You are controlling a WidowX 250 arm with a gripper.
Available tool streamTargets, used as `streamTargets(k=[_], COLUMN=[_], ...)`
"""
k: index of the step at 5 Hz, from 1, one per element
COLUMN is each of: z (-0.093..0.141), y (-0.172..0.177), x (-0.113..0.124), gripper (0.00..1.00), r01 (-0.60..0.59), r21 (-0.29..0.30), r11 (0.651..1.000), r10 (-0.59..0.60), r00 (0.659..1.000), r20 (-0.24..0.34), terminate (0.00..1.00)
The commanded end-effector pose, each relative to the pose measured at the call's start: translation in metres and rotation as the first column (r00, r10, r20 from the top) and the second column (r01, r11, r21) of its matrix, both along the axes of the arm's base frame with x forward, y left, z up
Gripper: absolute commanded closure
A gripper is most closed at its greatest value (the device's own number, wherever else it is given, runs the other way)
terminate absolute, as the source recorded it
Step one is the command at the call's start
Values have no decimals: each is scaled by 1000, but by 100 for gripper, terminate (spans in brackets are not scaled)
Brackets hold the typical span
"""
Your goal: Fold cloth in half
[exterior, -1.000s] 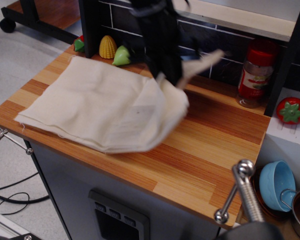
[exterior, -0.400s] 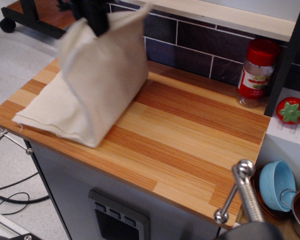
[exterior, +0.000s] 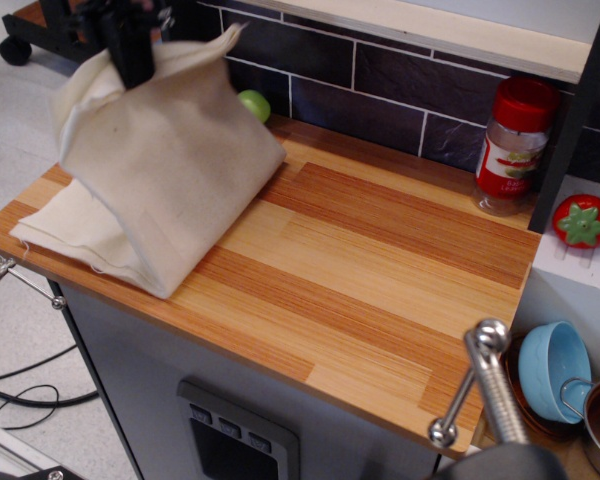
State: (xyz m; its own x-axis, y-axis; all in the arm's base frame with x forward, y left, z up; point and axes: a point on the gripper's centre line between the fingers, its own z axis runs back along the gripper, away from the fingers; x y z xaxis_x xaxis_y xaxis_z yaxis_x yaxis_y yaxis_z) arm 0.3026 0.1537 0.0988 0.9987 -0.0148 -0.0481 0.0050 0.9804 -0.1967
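Note:
The cream cloth [exterior: 165,170] lies at the left end of the wooden counter [exterior: 380,260]. Its right part is lifted and carried over its left part, forming a tent. My black gripper [exterior: 130,45] is at the top left, above the counter's left end, shut on the raised edge of the cloth. The lower layer spreads flat to the counter's front left corner. The fingertips are hidden in the fabric.
A green toy [exterior: 253,104] peeks out behind the cloth by the dark tiled wall. A red-lidded jar [exterior: 512,140] stands at the back right, with a red toy tomato [exterior: 582,220] beside it. A blue cup [exterior: 555,368] and a metal rod with ball ends are at the lower right.
My gripper has moved from the counter's middle to the left with the cloth edge, drawing the right part up and over the left part. The cloth's bottom layer has slid slightly left.

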Motion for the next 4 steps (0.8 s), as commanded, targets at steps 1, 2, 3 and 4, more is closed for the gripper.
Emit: streamTargets(k=[1,2,3,4], z=[-22,-22,-22,-22], y=[32,32,32,32], x=[0,0,0,0], gripper=[0,0,0,0], r01=[-71,-71,-71,-71], r21=[133,133,133,133], r11=[989,989,989,989], r10=[63,63,63,63], r00=[996,996,996,996], r20=[63,63,63,63], terminate=[0,0,0,100])
